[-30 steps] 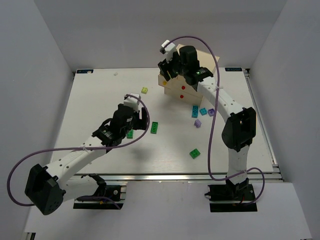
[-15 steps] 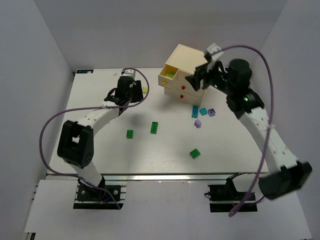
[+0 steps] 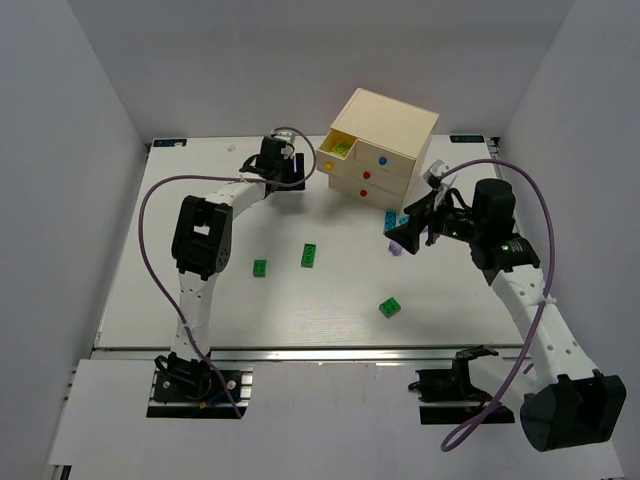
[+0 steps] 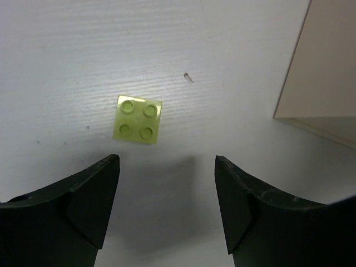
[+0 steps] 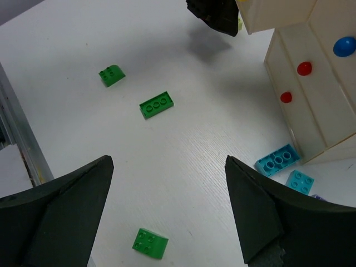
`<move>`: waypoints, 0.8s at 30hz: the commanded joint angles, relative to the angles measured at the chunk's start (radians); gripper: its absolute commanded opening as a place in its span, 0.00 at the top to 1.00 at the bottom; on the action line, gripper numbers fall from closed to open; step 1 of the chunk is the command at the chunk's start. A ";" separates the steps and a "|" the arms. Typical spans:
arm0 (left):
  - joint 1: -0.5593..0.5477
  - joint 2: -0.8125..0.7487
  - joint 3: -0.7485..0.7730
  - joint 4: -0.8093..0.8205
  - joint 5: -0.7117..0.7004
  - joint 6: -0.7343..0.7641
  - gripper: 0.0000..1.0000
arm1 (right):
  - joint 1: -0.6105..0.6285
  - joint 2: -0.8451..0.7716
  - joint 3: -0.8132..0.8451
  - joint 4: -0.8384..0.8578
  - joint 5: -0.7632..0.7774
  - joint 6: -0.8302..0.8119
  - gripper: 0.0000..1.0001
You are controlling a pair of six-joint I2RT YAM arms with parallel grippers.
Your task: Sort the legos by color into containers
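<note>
White table (image 4: pixel 55 55): my left gripper (image 4: pixel 167 167) gaped just short of the lime brick (image 4: pixel 138 119), and my right gripper (image 5: pixel 168 167) gaped empty. A skewed pinch could flick it away.

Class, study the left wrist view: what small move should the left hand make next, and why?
Probably ease the left hand forward and down until its open fingers straddle the lime-yellow brick. The brick lies loose on the table just ahead of the fingertips, slightly left of centre, and the chest's top drawer already stands open with lime-yellow pieces inside.
</note>
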 commanded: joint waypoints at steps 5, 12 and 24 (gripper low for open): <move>0.010 0.065 0.199 -0.046 -0.060 0.073 0.21 | -0.039 -0.050 -0.004 0.042 -0.130 0.010 0.14; 0.010 0.129 0.239 -0.046 -0.063 0.093 0.21 | -0.054 -0.040 -0.003 0.039 -0.139 0.008 0.14; 0.010 0.183 0.287 -0.066 -0.062 0.061 0.31 | -0.072 -0.035 -0.013 0.050 -0.151 0.015 0.15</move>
